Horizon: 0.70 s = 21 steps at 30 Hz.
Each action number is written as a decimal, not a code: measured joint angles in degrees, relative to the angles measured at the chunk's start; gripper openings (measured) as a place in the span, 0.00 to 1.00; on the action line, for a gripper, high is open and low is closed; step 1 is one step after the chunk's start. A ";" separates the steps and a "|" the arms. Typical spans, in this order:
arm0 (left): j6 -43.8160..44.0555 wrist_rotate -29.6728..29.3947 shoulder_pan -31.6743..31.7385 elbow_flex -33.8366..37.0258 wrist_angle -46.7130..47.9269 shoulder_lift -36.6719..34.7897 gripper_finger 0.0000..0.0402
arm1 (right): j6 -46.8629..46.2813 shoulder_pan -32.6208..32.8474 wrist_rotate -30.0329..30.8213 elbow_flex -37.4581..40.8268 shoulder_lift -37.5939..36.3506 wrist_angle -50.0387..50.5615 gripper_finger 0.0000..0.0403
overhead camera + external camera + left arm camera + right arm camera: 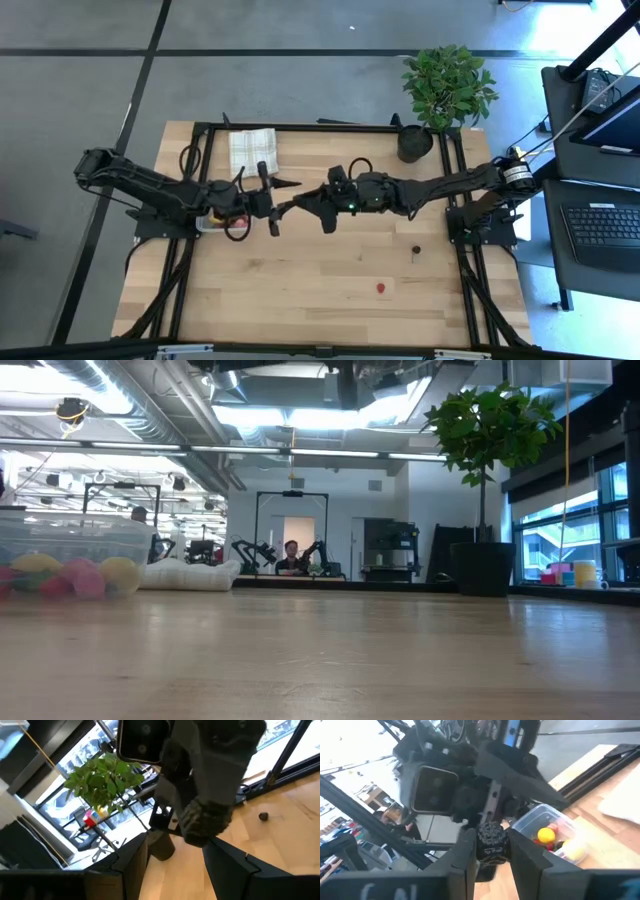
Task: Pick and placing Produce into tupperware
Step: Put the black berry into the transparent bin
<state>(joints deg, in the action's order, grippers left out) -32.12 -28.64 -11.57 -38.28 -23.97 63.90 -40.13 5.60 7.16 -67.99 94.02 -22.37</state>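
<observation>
My right gripper is at mid-table, above the wood, shut on a small dark bumpy berry-like piece. The piece also shows in the left wrist view. My left gripper faces it tip to tip, open. Its two fingers stand apart on either side of the piece, touching nothing. The clear tupperware stands on the table under my left arm. It holds two yellow lemon pieces and red ones. A dark cherry and a red strawberry lie loose on the table. My right gripper pinches the dark bumpy piece between its two fingers. The fingers lie about level and come from the table's right side, pointing left. The piece is lifted clear of the table.
A folded checked white cloth lies at the far left-centre. A potted green plant stands at the far right corner in its black pot. Black frame rails run along the table's sides. A laptop desk stands off the right edge.
</observation>
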 joint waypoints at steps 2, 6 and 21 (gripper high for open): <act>0.04 0.07 0.07 -0.02 0.00 -0.04 0.45 | 0.01 0.33 0.11 0.00 0.02 -0.20 0.23; 0.02 0.22 0.10 0.00 -0.17 -0.04 0.45 | 0.11 0.36 0.48 0.00 0.02 0.21 0.23; -0.04 2.64 -2.25 0.00 -3.82 -0.07 0.45 | 0.30 0.40 0.70 0.00 0.07 0.85 0.23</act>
<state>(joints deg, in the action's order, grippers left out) -32.16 -26.00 -13.82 -38.28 -27.78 63.83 -39.83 6.00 7.86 -67.99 94.08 -21.52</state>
